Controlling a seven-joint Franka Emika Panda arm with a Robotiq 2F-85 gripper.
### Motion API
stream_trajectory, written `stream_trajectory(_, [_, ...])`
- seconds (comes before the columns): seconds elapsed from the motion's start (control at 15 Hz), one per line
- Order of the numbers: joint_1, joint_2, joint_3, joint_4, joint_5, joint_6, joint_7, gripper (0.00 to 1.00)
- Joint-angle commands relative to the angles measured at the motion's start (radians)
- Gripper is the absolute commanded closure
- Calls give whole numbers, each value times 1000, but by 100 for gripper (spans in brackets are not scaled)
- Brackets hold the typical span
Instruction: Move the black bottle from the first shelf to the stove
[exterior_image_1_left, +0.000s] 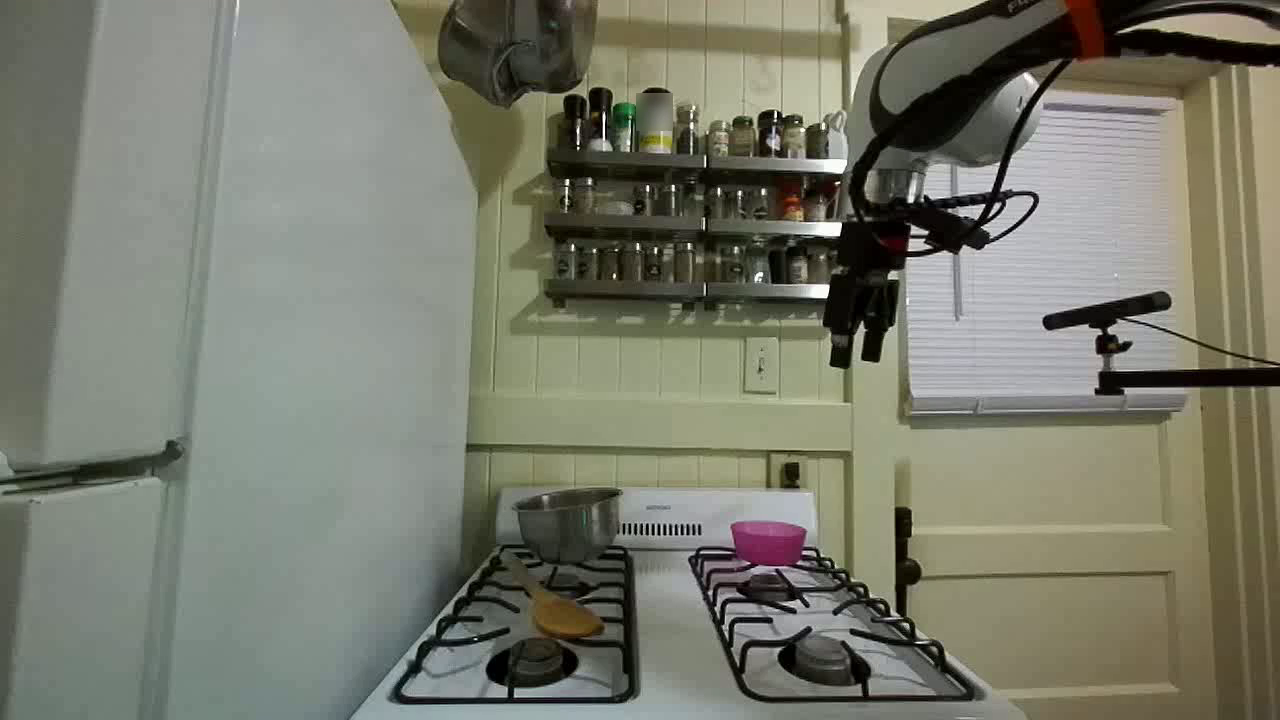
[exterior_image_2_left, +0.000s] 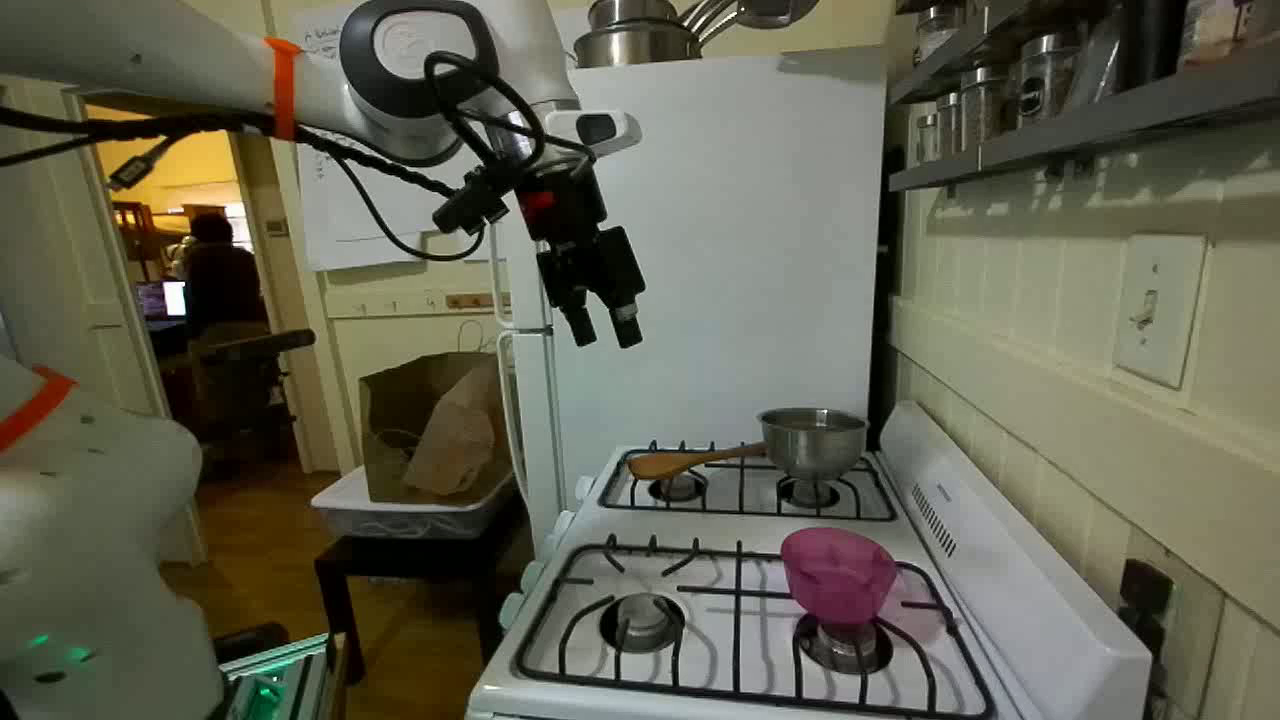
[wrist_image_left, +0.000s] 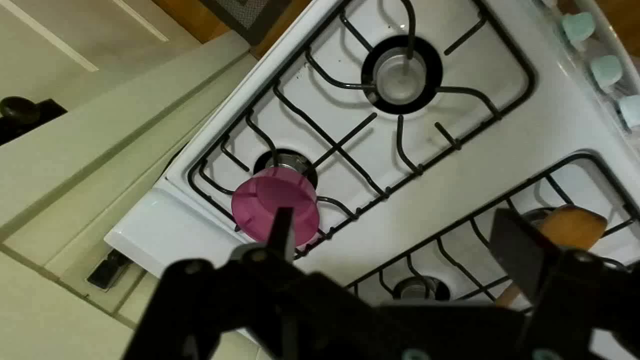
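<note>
Pale yellow panelled wall (exterior_image_1_left: 620, 360) bears a grey-fronted spice rack (exterior_image_1_left: 625, 293) of three tiers, each lined with small jars (exterior_image_1_left: 632, 263). On the lowest tier, a black bottle (exterior_image_2_left: 1152, 40) stands among them, long axis vertical; its upper end is cut off in an exterior view, so the cap cannot be assessed. On the top tier, two dark-capped bottles (exterior_image_1_left: 600, 120) also stand upright, caps pointing up. Which bottle the task means, and which tier counts as first, cannot be determined.

Gripper (exterior_image_1_left: 857, 352) hangs well apart from the rack and higher than the stove (exterior_image_1_left: 660, 640), pointing downward in both exterior views. Its two fingers (wrist_image_left: 517, 250) stand apart, as confirmed in the wrist view.

Stove is white, positioned below the rack, with black grates (exterior_image_1_left: 633, 640) over four burners (exterior_image_1_left: 823, 660). A metal pot (exterior_image_1_left: 570, 525) stands over the rear burner nearer the white refrigerator (exterior_image_1_left: 330, 350). On the same grate lies a wooden spoon (exterior_image_1_left: 567, 617), handle directed toward the pot, head toward the front burner; contact with the pot cannot be told. A pink bowl (exterior_image_1_left: 768, 543) rests mouth up at the rear burner of the opposite grate.

On the stove's other side from the refrigerator, a door (exterior_image_1_left: 1040, 490) carries a lowered white blind (exterior_image_1_left: 1020, 370). A light switch (exterior_image_1_left: 761, 365) is fixed to the wall beneath the rack.
</note>
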Motion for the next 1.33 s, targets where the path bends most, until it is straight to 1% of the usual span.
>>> stream_trajectory(0.0, [6, 1, -4, 2, -3, -3, 3, 0])
stream_trajectory(0.33, [6, 1, -4, 2, -3, -3, 3, 0])
stream_trajectory(0.6, [-29, 23, -6, 75, -27, 64, 57, 0])
stream_trajectory(0.8, [-83, 24, 9, 109, -109, 198, 102, 0])
stream_trajectory(0.93, [-119, 27, 7, 126, -169, 292, 124, 0])
stream_trajectory(1.07, [-140, 40, -7, 126, -209, 437, 122, 0])
stream_trajectory(1.27, [-204, 98, -5, 142, -278, 683, 145, 0])
